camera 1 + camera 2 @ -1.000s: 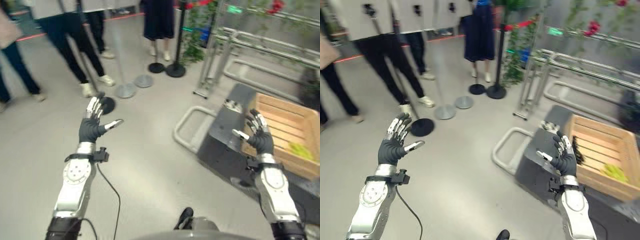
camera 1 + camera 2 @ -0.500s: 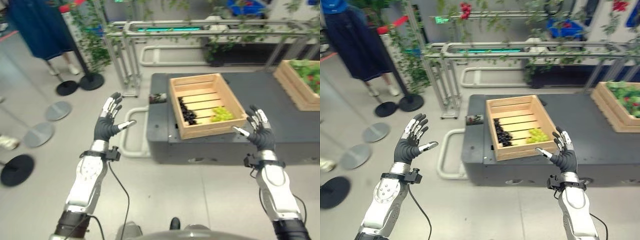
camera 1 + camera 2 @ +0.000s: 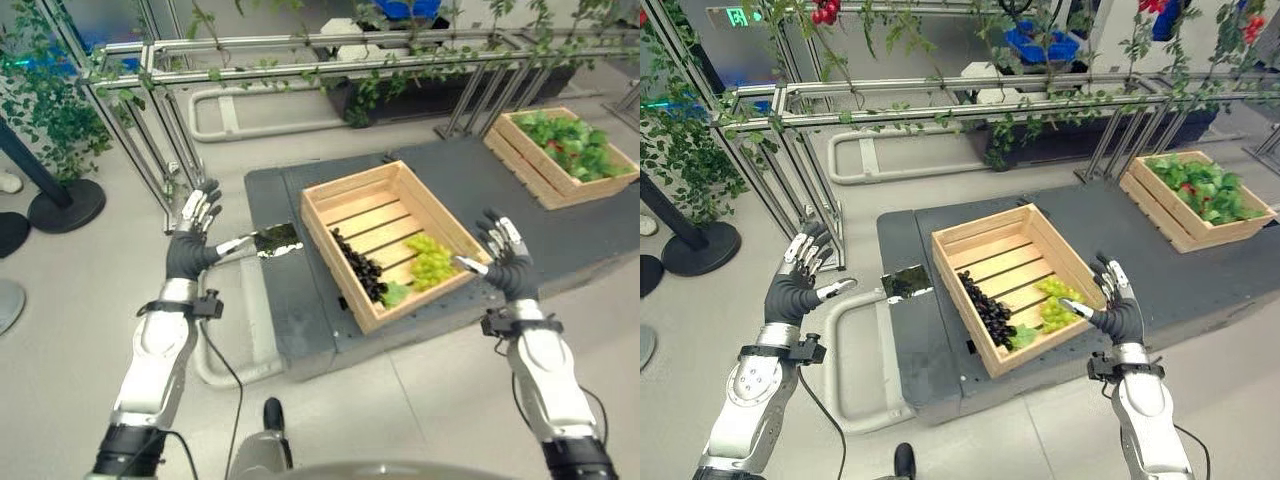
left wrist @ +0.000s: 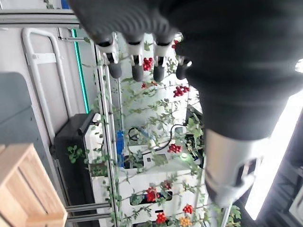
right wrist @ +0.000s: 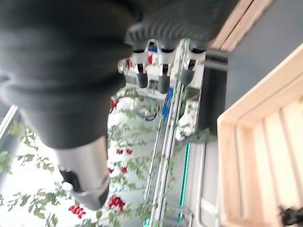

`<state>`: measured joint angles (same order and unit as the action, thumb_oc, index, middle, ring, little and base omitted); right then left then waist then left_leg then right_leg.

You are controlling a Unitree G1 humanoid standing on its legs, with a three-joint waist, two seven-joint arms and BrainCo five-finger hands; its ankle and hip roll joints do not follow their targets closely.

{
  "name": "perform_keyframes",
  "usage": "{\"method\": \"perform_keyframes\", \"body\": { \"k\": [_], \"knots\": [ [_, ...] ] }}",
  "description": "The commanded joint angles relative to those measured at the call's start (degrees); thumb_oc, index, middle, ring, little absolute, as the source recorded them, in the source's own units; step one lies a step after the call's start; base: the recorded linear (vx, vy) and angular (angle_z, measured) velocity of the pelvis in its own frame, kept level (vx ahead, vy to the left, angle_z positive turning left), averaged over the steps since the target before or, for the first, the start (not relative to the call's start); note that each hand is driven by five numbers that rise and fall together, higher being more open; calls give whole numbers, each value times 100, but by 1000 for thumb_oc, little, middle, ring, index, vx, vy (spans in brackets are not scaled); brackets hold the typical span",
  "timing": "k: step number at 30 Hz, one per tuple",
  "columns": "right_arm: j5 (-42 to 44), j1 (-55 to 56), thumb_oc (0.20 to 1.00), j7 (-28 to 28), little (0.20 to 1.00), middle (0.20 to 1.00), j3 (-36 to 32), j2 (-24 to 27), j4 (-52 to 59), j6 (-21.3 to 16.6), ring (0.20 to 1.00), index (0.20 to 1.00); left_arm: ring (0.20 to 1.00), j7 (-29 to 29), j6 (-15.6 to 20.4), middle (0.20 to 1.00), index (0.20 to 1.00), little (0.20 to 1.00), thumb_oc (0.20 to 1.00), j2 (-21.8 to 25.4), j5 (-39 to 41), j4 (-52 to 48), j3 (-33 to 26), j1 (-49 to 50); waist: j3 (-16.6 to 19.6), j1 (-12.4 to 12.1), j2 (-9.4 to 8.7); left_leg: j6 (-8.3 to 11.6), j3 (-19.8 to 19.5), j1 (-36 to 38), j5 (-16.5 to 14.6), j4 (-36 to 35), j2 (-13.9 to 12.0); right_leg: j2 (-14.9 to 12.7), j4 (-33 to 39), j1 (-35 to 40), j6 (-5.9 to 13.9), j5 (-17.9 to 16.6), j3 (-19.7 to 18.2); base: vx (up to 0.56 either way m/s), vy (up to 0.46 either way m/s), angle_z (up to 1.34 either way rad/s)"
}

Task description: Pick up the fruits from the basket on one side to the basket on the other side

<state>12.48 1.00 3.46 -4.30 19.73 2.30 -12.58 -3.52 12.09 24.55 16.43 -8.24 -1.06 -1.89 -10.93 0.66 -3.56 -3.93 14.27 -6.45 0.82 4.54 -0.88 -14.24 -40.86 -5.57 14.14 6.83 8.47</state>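
A wooden crate (image 3: pixel 970 225) sits on a dark low platform (image 3: pixel 915 345) in front of me. Inside it lie a bunch of dark grapes (image 3: pixel 988 310) and a bunch of green grapes (image 3: pixel 1055 303), with a green leaf between them. A second wooden crate (image 3: pixel 1160 215), holding leafy greens and some red fruit, stands at the platform's far right. My left hand (image 3: pixel 795 290) is raised over the floor left of the platform, open and holding nothing. Just off the first crate's near right corner my right hand (image 3: pixel 1118 310) is also raised, open and holding nothing.
A metal railing (image 3: pixel 940 95) hung with vines runs behind the platform. A white U-shaped bar (image 3: pixel 840 340) lies on the floor at the platform's left end. A black post base (image 3: pixel 700 245) stands at far left. A small shiny plate (image 3: pixel 906 281) lies on the platform.
The camera has swung round: the people and posts have mostly left the view, and the crate with grapes is now central, with the second crate in sight. Both hands stay raised and open.
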Motion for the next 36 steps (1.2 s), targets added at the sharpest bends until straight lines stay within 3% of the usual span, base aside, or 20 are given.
{"method": "perform_keyframes", "body": {
  "k": [1,2,3,4,5,6,8,11,16,18,19,20,23,25,36],
  "knots": [
    [-70,-374,1000,78,1000,1000,-108,160,70,-209,1000,1000,1000,-69,255,1000,1000,1000,1000,169,-316,-514,-92,35,42,9,318,313,107,315,-101,-174,-248,-279,583,-243,-283,-573,1017,176,97,4],
    [-70,-379,1000,78,1000,1000,-106,158,70,-208,1000,1000,1000,-69,253,1000,1000,1000,1000,171,-316,-517,-98,35,37,22,326,315,96,310,-77,-181,-262,-263,611,-228,-302,-590,1044,391,71,-8],
    [-56,-345,1000,45,1000,1000,-113,177,50,-167,1000,1000,1000,-41,264,1000,1000,1000,1000,161,-276,-560,-131,92,28,85,353,408,37,488,-176,-231,-250,-299,1350,-356,-433,-305,1156,206,-33,-3],
    [-55,-344,1000,44,1000,1000,-111,180,49,-167,1000,1000,1000,-38,263,1000,1000,1000,1000,159,-274,-563,-133,97,31,88,366,416,33,492,-178,-233,-266,-279,1377,-337,-441,-310,1169,428,-154,-4],
    [-4,-282,1000,91,1000,1000,-201,187,26,-160,1000,1000,1000,-29,263,1000,1000,1000,1000,129,-248,-533,-137,108,48,224,287,511,-94,592,-276,-250,-148,57,2812,-437,-476,-343,741,210,-129,4],
    [-3,-282,1000,91,1000,1000,-202,186,28,-160,1000,1000,1000,-28,264,1000,1000,1000,1000,130,-248,-532,-137,107,53,218,298,511,-87,578,-252,-253,-163,87,2910,-410,-488,-417,750,310,-173,15],
    [-34,-298,1000,135,1000,1000,-231,183,95,-176,1000,1000,1000,-57,266,1000,1000,1000,1000,129,-323,-467,-147,46,60,276,281,619,-171,737,-316,-384,-209,-19,3808,-569,-311,-829,572,269,-152,37],
    [-62,-244,1000,96,1000,1000,-250,217,157,-164,1000,1000,1000,-34,290,1000,1000,1000,1000,90,-373,-434,-130,70,107,274,224,667,-224,862,-445,-331,-179,-25,3756,-490,-265,-900,610,198,-154,57],
    [16,-180,1000,79,1000,1000,-377,348,164,-195,1000,1000,1000,-2,270,1000,1000,1000,1000,-31,-297,-437,-15,10,200,314,273,883,-552,779,-498,-124,-377,211,3556,-204,-448,-688,695,114,-237,53],
    [99,-114,1000,97,1000,1000,-466,436,181,-228,1000,1000,1000,71,255,1000,1000,1000,1000,-42,-209,-430,49,-22,188,349,276,1007,-625,513,-602,581,-518,326,3640,54,-610,-495,864,124,-271,104],
    [136,-97,1000,135,1000,1000,-513,474,194,-245,1000,1000,1000,85,254,1000,1000,1000,1000,-49,-143,-436,121,-126,126,351,266,1083,-577,274,-454,888,-555,313,3726,190,-665,-461,977,-3,-198,94],
    [106,-80,1000,252,1000,1000,-627,520,219,-263,1000,1000,1000,63,219,1000,1000,1000,1000,-71,-101,-427,210,-265,48,419,306,1101,-29,-30,-170,747,-847,265,3804,333,-647,-410,1313,-49,-98,79],
    [86,-57,1000,276,1000,1000,-647,532,268,-237,1000,1000,1000,120,200,1000,1000,1000,1000,-76,-59,-439,254,-258,85,454,347,1128,137,106,-131,642,-962,292,3803,354,-676,-416,1440,26,-30,79],
    [59,-58,1000,274,1000,1000,-591,499,247,-218,1000,1000,1000,104,194,1000,1000,1000,1000,-98,-74,-408,266,-229,128,412,346,1075,-36,204,-245,495,-842,313,3818,399,-657,-433,1392,105,12,14],
    [18,-1,1000,194,1000,1000,-386,312,152,-136,1000,1000,1000,0,169,1000,1000,1000,1000,-161,-57,-394,102,85,369,336,305,1028,339,718,-188,-127,-778,272,4243,648,-579,-613,1340,63,22,-7]
  ]
}}
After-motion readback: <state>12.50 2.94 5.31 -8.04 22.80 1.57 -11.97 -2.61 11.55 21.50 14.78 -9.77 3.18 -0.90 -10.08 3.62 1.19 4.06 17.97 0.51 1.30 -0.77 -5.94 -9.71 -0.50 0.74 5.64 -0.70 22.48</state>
